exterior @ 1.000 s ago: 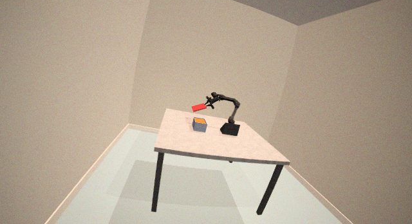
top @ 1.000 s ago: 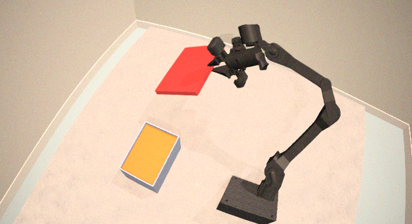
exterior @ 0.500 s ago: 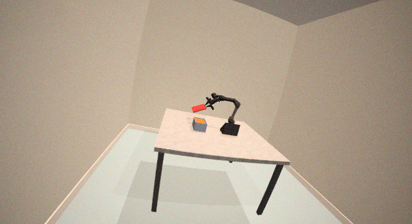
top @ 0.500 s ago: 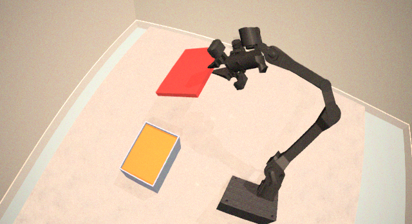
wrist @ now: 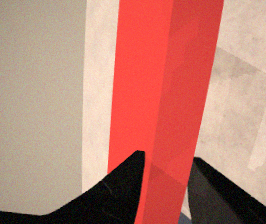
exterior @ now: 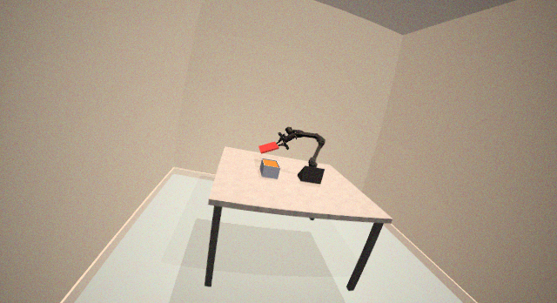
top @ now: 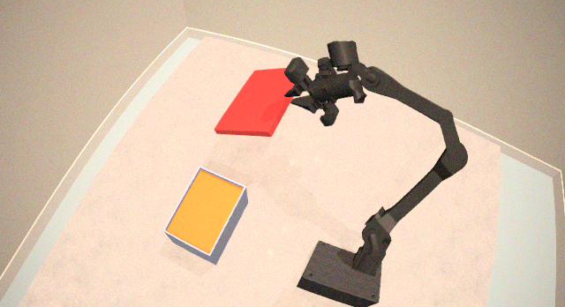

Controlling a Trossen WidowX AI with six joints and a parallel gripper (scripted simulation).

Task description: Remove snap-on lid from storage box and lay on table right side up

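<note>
The red lid (top: 252, 104) (exterior: 268, 147) (wrist: 139, 85) is in the air above the table's far part, tilted in the exterior view. My gripper (top: 289, 98) (exterior: 278, 144) (wrist: 166, 162) is shut on the lid's near edge, with one finger on each side of it in the wrist view. The blue-grey storage box (top: 233, 228) (exterior: 270, 172) stands upright on the table, open at the top, and its inside shows orange. The lid is clear of the box, beyond it. The lid's far end is outside the wrist view.
The table (top: 124, 201) (exterior: 244, 198) carries the box and the arm's dark base (top: 340, 272) (exterior: 312, 175), which stands to the right of the box. The table's far edge lies behind the lid in the top view.
</note>
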